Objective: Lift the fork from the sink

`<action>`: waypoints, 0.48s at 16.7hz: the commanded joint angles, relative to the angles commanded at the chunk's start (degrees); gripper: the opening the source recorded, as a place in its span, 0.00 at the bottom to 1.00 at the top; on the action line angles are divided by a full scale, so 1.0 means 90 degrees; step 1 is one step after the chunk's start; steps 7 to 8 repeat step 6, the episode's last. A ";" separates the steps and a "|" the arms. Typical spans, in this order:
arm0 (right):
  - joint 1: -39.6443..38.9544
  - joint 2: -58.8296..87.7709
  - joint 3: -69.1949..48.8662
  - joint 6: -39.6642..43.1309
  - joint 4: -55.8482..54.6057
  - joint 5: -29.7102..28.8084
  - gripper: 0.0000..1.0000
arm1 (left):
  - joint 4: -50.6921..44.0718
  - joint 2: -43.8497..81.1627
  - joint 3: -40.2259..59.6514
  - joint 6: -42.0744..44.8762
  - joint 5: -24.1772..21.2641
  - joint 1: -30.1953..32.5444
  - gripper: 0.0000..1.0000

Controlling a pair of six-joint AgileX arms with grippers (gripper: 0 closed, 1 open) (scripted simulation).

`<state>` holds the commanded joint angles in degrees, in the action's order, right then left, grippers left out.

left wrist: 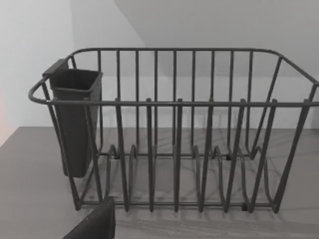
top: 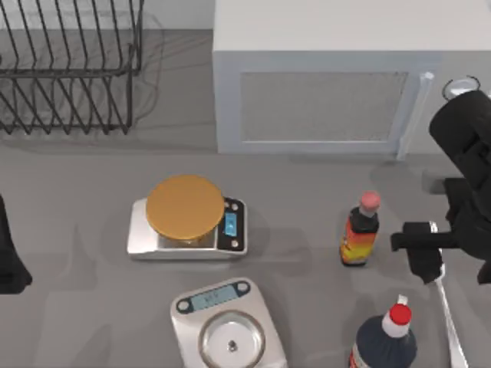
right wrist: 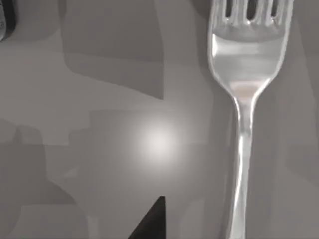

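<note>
Top view: right gripper (top: 423, 253) over fork (top: 450, 326) near table's right edge.

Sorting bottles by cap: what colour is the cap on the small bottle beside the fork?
Pink, on the small bottle; clearest in the top view.

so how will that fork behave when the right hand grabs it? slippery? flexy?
Probably stiff: the fork looks like solid polished metal. Likely slippery, given its shiny, slim handle. It lies flat on the counter beside the right hand, so it shouldn't roll but may skid or pivot if nudged off-centre.
</note>
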<state>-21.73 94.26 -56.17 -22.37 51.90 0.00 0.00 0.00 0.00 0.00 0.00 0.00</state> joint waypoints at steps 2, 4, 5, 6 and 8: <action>0.0000 0.0000 0.0000 0.0000 0.0000 0.0000 1.00 | 0.0000 0.0000 0.0000 0.0000 0.0000 0.0000 1.00; 0.0000 0.0000 0.0000 0.0000 0.0000 0.0000 1.00 | 0.0000 0.0000 0.0000 0.0000 0.0000 0.0000 1.00; 0.0000 0.0000 0.0000 0.0000 0.0000 0.0000 1.00 | 0.0000 0.0000 0.0000 0.0000 0.0000 0.0000 1.00; 0.0000 0.0000 0.0000 0.0000 0.0000 0.0000 1.00 | 0.0000 0.0000 0.0000 0.0000 0.0000 0.0000 1.00; 0.0000 0.0000 0.0000 0.0000 0.0000 0.0000 1.00 | 0.0000 0.0000 0.0000 0.0000 0.0000 0.0000 1.00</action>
